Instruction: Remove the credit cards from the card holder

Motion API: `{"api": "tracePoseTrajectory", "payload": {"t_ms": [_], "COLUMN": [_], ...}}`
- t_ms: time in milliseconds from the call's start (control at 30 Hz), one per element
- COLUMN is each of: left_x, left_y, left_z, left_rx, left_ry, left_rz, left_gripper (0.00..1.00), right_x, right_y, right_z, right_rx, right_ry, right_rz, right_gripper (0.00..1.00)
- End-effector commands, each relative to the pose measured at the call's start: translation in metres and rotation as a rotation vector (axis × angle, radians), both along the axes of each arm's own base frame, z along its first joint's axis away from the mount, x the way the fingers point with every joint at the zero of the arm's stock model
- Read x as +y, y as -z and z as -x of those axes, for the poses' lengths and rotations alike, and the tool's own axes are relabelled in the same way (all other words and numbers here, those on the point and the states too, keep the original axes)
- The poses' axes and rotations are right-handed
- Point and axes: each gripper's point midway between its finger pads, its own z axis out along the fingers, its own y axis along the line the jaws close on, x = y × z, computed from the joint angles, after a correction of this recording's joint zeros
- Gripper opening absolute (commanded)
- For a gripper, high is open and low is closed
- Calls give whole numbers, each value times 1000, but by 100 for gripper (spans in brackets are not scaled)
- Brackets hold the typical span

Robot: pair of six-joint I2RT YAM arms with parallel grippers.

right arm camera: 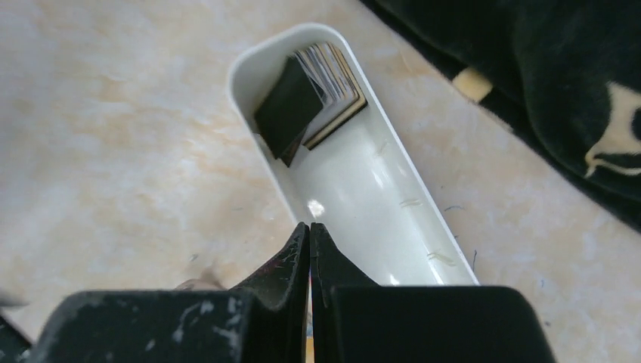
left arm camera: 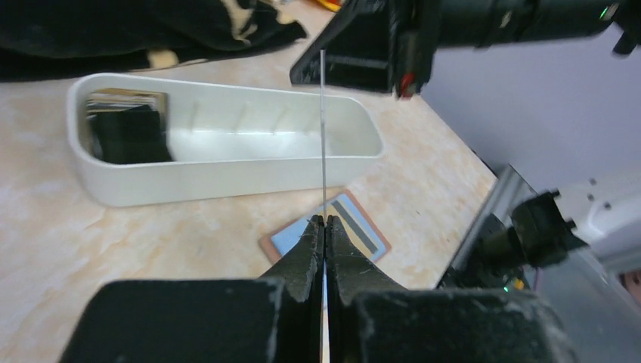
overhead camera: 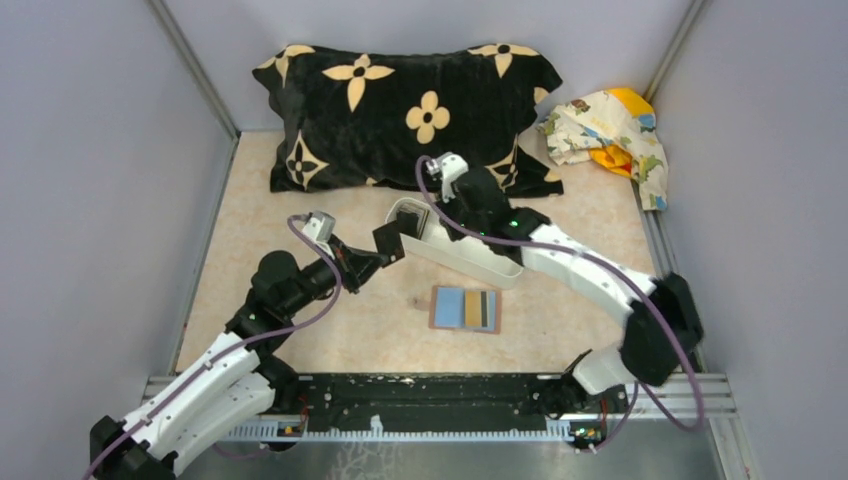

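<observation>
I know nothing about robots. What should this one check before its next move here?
1. Left tool gripping a card: ok. Its tips are closed on a thin card seen edge-on.
2. Right tool free: ok. It is closed with nothing showing between its tips, and it hovers over the white tray.
3. Room in the tray: ok. The stacked cards fill only one end.
4. Held card lined up over the tray: cannot tell.
5. Card holder emptied: not ok. A tan card and a dark card sit in its slots.
</observation>
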Motion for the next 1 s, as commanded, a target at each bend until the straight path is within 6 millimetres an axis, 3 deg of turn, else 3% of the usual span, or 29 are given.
{"api": "tracePoseTrajectory", "payload": {"t_ms": [0, 33, 200, 367, 633, 800, 967], "left_x": [-26, -30, -51, -62, -61, -63, -65], "left_y": [-22, -21, -13, -9, -17, -15, -11], "left_z": [38, 42, 75, 96, 111, 108, 103], "left_rx": [-205, -210, -273, -269, -321, -312, -306], "left_ry": [292, 327, 614, 820, 913, 908, 889], "left_rz": [53, 58, 64, 115, 142, 140, 130], "left_gripper": [0, 0, 0, 0, 0, 0, 0], "right_x": [-5, -15, -41, -39, -26, -20, -17], "right_y": [-95, -107, -157, -165, -160, -160, -173], "right_z": [38, 45, 96, 132, 165, 175, 185], "right_rx": [-195, -226, -387, -348, -241, -198, -206], "right_ry": [-171, -185, -331, -483, -658, -720, -755], "right_rz": [-244, -273, -344, -367, -417, -454, -504], "right_gripper": [0, 1, 25, 46, 49, 51, 52]}}
